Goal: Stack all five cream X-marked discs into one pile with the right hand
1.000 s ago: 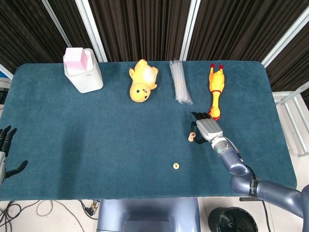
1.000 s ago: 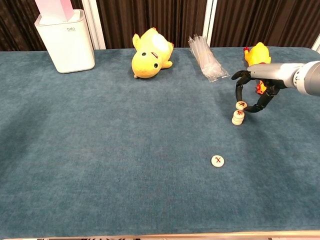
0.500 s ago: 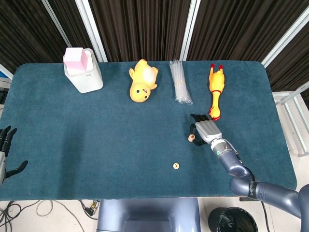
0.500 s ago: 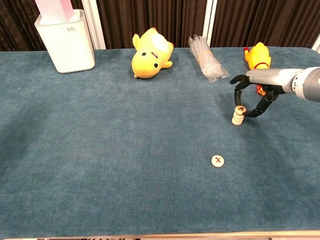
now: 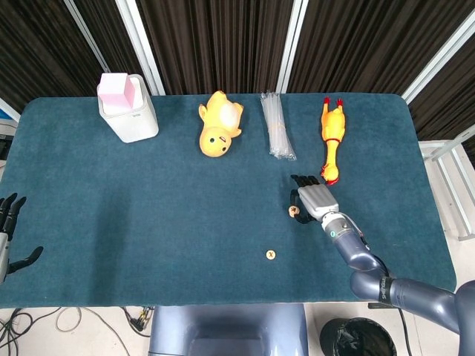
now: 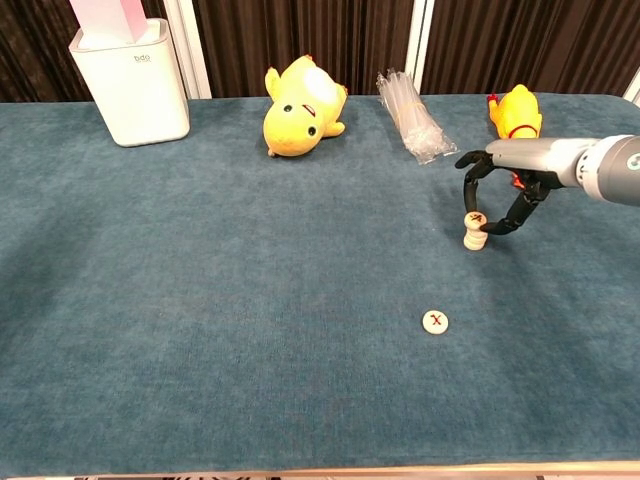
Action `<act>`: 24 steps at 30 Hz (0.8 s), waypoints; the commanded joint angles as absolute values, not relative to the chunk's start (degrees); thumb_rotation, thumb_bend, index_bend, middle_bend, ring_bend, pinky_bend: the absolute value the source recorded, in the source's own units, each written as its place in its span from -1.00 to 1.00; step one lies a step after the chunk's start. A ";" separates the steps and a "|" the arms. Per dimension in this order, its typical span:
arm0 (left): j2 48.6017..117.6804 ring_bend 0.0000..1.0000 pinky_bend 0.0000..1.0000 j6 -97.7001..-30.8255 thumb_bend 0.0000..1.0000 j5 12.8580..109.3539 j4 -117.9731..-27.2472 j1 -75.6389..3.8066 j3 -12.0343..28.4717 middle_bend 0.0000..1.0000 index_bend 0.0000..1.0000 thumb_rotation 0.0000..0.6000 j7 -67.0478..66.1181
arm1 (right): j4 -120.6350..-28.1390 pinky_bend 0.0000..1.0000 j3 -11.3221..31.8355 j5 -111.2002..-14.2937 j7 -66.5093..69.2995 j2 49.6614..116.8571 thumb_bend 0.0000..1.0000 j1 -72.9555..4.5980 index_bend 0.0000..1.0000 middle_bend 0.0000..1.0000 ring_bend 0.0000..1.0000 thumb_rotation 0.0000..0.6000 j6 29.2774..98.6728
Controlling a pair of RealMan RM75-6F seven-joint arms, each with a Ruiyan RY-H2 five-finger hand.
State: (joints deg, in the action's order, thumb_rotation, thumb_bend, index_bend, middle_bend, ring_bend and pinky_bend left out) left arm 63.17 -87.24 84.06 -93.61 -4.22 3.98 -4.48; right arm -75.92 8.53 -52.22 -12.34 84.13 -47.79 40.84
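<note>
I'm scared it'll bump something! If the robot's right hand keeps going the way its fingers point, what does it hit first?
Probably the pile of discs. The right hand curls its fingers down around it, seemingly touching the top disc. How far apart they are is hard to judge.

A robot test lab. A table (image 5: 148,222) covered in teal cloth stands before black curtains (image 5: 215,37). Loose cables (image 5: 44,322) trail on the pale floor beneath.
</note>
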 commanded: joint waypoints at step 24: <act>63.19 -1.00 -0.96 -87.24 -0.66 84.03 -93.59 -4.22 4.00 -1.00 -0.90 1.00 -4.59 | -75.46 -0.95 8.30 -50.84 -13.06 84.27 -0.18 -48.20 0.08 -0.98 -0.94 1.00 40.41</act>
